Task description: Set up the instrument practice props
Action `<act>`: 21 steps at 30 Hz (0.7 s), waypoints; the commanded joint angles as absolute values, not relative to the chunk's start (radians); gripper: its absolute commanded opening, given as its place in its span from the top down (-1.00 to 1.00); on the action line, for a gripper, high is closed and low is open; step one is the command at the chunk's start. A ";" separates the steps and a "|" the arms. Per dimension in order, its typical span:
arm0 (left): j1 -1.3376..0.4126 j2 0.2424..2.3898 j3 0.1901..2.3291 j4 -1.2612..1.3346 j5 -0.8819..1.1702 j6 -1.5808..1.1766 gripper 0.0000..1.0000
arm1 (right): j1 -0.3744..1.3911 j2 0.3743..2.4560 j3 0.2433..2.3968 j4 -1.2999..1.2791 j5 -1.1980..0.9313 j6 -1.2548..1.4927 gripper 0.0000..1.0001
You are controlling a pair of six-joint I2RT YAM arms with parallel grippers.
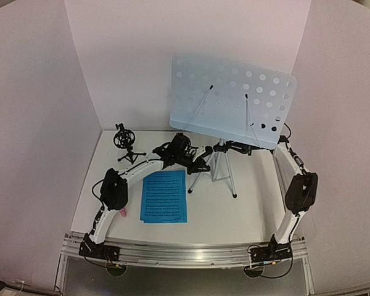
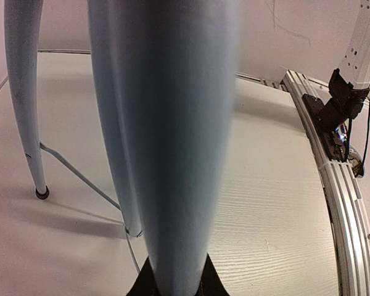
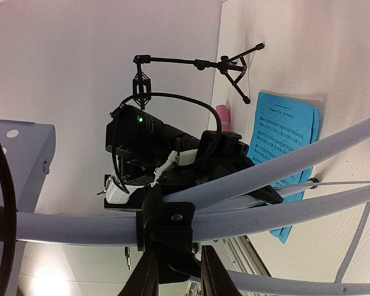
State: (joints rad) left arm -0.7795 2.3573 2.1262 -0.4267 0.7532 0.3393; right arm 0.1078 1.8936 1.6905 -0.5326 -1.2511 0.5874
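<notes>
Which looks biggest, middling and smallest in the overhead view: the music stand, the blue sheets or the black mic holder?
1. music stand
2. blue sheets
3. mic holder
The stand's panel sits higher, nearer the camera, so its lead may be exaggerated.

- Soft, even light from above; the white desk (image 1: 246, 213) and pale walls (image 1: 123, 61) read bright, shadows faint.
- The top view bows at its edges, fisheye-like.
- In the left wrist view the tripod leg (image 2: 172, 154) stands so near that it blurs; dim shadows lie beneath.
- The right wrist view is sharper; one corner glows, possibly glare.
</notes>
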 commanded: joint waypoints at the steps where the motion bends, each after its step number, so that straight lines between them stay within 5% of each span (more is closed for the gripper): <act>1: -0.776 2.352 2.133 -0.452 0.662 0.394 1.00 | 0.147 1.780 1.729 -0.540 -1.312 0.700 0.57; 12: -0.776 2.352 2.134 -0.452 0.658 0.399 1.00 | 0.142 1.735 1.700 -0.544 -1.283 0.706 0.53; 17: -0.776 2.349 2.125 -0.455 0.669 0.400 1.00 | 0.084 1.753 1.674 -0.545 -1.223 0.570 0.21; 21: -0.776 2.348 2.123 -0.453 0.687 0.397 1.00 | 0.020 1.760 1.683 -0.545 -1.162 0.369 0.15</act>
